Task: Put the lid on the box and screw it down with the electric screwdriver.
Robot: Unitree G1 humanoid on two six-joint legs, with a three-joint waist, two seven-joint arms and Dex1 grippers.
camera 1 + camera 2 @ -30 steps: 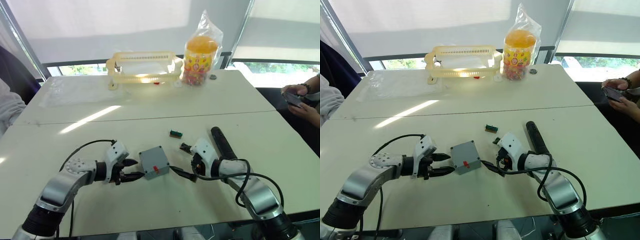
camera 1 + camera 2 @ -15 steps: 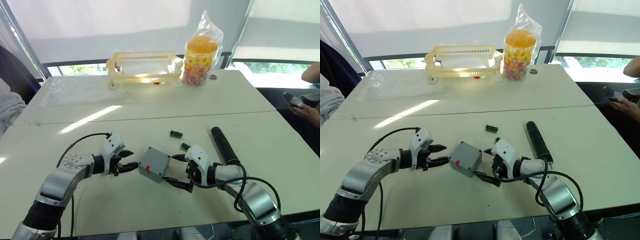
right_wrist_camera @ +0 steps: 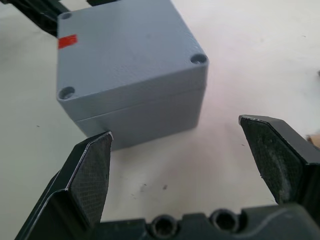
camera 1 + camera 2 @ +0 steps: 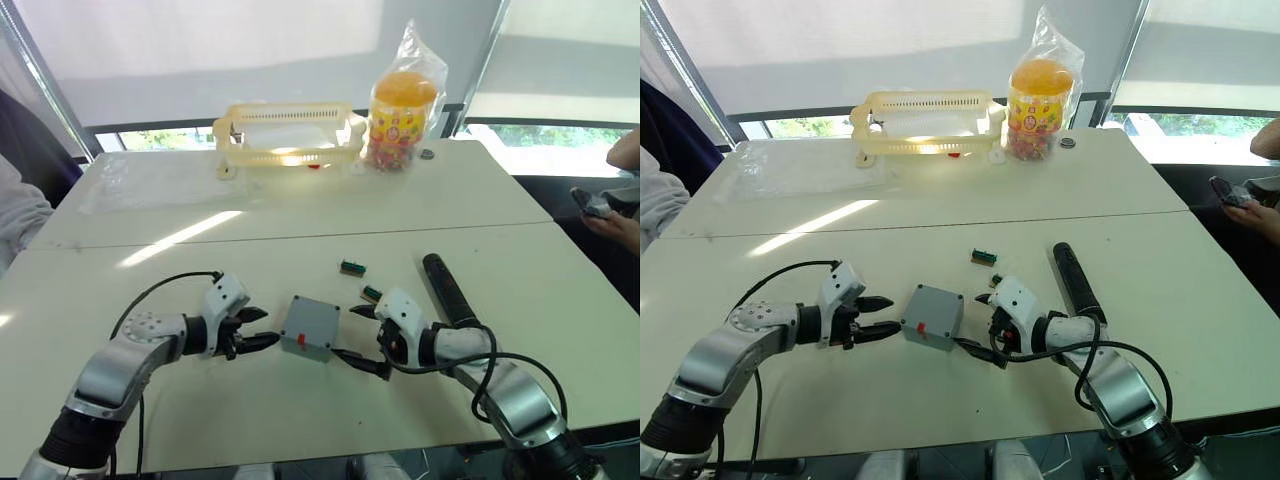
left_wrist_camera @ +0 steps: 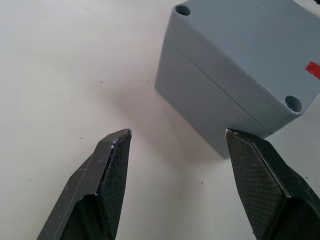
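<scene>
Resting on table [image 4: 150,270], box [image 4: 309,327] is flanked by left gripper [image 4: 257,329] and right gripper [image 4: 362,338], both fingers spread, nothing grasped.

I count one grey box [image 4: 309,327] with one red mark on it, one dark electric screwdriver [image 4: 447,290], and two small green blocks [image 4: 351,267], [image 4: 371,293] on the surface [image 4: 250,260]. At the far side I see one pale yellow slotted basket [image 4: 288,132] and one orange-topped jar in a clear bag [image 4: 401,107]. I have two grippers in view, the left gripper [image 4: 258,329] and the right gripper [image 4: 362,340], each with two black fingers spread apart.
</scene>
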